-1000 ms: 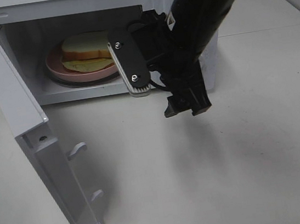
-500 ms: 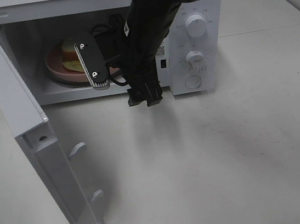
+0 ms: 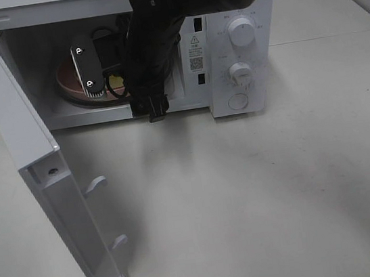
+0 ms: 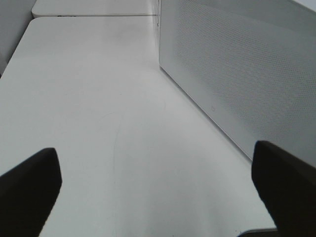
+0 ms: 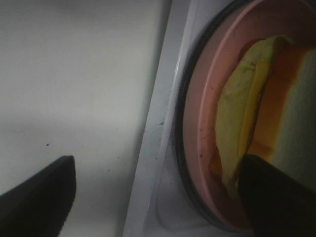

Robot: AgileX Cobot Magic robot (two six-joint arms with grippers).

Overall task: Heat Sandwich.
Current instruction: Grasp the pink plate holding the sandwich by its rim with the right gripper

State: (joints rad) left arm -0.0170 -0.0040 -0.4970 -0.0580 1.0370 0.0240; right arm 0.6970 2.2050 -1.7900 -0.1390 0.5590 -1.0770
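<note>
Your right hand (image 3: 98, 71) stands with jaws apart at the oven (image 3: 228, 51) mouth, just beside the sandwich (image 5: 256, 108) on its plate (image 5: 197, 133) inside, so any push inward could drag the plate, or the door (image 3: 30, 152) could hit the arm.

The microwave (image 3: 159, 46) stands on the table (image 3: 260, 190), its door (image 3: 30, 152) swung out to its left. Inside it, the sandwich (image 5: 247, 123) lies on the plate (image 5: 197, 128). The right gripper (image 3: 104, 70) reaches into its cavity over the plate.
</note>
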